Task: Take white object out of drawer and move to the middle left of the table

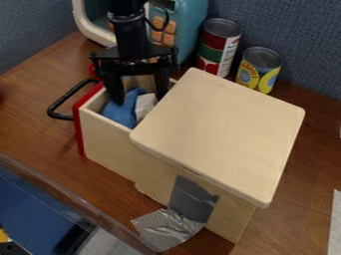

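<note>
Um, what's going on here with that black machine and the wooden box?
A black robot arm has its hand down in the box's open drawer, fingers apart. The job is to move the white object to the middle left of the table. Right now it lies in the drawer against something blue, not yet lifted out.

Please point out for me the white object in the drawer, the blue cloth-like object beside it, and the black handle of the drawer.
White object (144,105): camera view, its upper face.
Blue object (122,114): camera view, its lower middle.
Black handle (59,105): camera view, its outer bar.
</note>
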You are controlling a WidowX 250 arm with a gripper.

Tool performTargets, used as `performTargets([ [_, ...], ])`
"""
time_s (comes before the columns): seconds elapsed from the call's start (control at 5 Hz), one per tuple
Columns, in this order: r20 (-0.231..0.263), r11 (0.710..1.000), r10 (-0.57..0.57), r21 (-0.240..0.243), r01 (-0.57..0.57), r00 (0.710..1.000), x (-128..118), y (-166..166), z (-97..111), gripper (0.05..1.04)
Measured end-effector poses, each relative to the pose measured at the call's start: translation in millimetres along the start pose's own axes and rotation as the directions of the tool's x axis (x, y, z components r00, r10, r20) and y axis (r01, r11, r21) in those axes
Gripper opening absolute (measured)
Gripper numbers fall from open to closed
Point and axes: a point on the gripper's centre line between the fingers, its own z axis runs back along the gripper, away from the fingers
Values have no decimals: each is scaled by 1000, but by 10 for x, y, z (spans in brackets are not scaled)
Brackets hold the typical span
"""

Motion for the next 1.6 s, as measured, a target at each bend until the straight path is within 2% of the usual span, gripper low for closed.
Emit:
performTargets([
  [0.2,-5,1000,9,15,-9,1000,8,28,-59,963],
  [0.4,-14,1000,5,29,-4,1000,-4,58,-117,679],
  [0.6,-17,1000,-13,25,13,1000,-8,47,-114,466],
  [0.8,-20,999,-46,-4,46,999,-26,-9,10,466],
  [1.2,73,991,-120,-56,124,990,99,25,485,465],
  [1.4,125,992,-114,-32,119,986,225,279,698,465],
  [1.6,166,995,-97,-3,99,981,356,522,806,465],
])
